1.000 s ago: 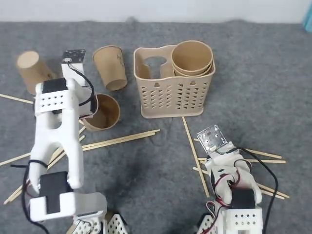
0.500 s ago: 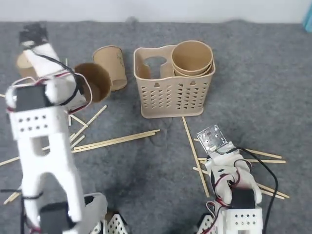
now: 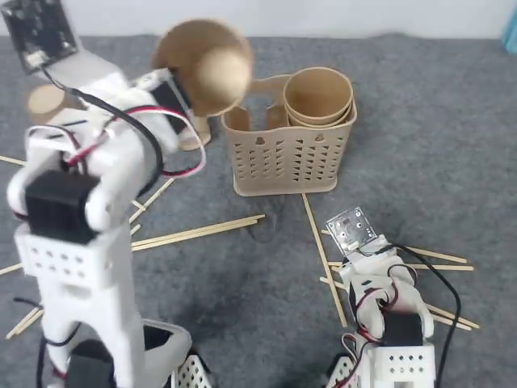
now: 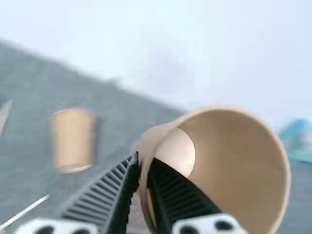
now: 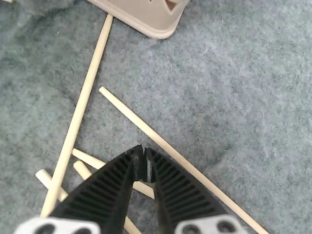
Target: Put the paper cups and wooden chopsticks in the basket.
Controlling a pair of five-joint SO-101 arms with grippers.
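**Held paper cup** (image 3: pixel 206 61): the L gripper (image 4: pixel 142 165) is clamped on the cup wall at the rim, one finger inside and one outside. The cup is raised off the carpet (image 3: pixel 420 121), mouth sideways, near the basket (image 3: pixel 283 162) on its empty-compartment side.

**Handling:** v. light. The thin wall prob. ovalises or creases under a hard pinch. The rolled rim is the stiffest zone, so grip there w/ min. force.

**Other cups:** nested cups (image 3: pixel 319 93) fill the other compartment. A loose cup (image 4: pixel 73 139) lies on the carpet, well apart.

**Chopsticks** (image 3: pixel 198 230): stiff, thin and light, lying flat, and likely to roll. Take at mid-length, across the axis.

**R gripper** (image 5: pixel 145 158): jaws pressed together w/ nothing between, over a chopstick (image 5: pixel 185 161)
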